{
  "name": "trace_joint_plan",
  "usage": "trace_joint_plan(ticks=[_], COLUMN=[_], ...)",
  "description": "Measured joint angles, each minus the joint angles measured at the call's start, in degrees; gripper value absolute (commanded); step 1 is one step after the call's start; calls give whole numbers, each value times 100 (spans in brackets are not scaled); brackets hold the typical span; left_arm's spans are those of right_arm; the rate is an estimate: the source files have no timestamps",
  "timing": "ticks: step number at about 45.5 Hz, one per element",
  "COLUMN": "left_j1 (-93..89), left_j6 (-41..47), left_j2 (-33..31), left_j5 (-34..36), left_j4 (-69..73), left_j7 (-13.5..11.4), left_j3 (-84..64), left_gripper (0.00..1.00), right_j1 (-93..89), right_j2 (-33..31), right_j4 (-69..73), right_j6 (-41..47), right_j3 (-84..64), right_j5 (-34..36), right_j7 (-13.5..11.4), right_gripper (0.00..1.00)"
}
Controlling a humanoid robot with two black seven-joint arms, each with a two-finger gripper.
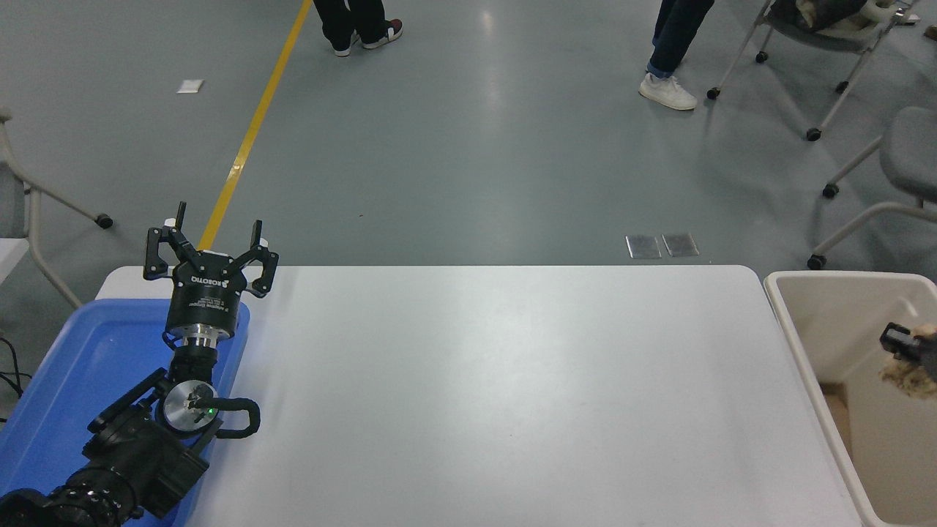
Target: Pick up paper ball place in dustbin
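Note:
The tan-brown paper ball (911,379) hangs at the picture's right edge, above the inside of the beige dustbin (799,350), which stands against the table's right end. Only the black tip of my right gripper (902,342) shows there, closed against the top of the ball; the rest of the arm is cut off by the frame. My left gripper (212,250) is open and empty, parked at the lower left with its fingers pointing away over the table's far-left corner.
A shallow blue tray (80,366) lies under the left arm at the table's left end. A white table (498,395) fills the middle. Beyond it are grey floor, people's legs (670,51) and wheeled chairs (871,183).

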Motion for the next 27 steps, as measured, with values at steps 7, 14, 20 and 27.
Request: trace_joint_plan(ticks=[7, 14, 20, 27], left_j1=[5, 7, 8, 8], left_j6=[0, 0, -1, -4], left_j2=[-1, -1, -1, 0], left_j5=[1, 0, 0, 0], left_j4=[0, 0, 0, 0], left_j7=[0, 0, 0, 0], left_j3=[0, 0, 0, 0], left_gripper=[99, 99, 99, 99], right_j1=[-362, -507, -555, -563], right_j2=[99, 164, 193, 203], right_j4=[-165, -183, -190, -195], right_j6=[-60, -78, -88, -103], right_j3=[300, 435, 495, 530], right_j5=[88, 141, 162, 178], right_j7=[-1, 2, 4, 4], right_gripper=[100, 100, 100, 100])
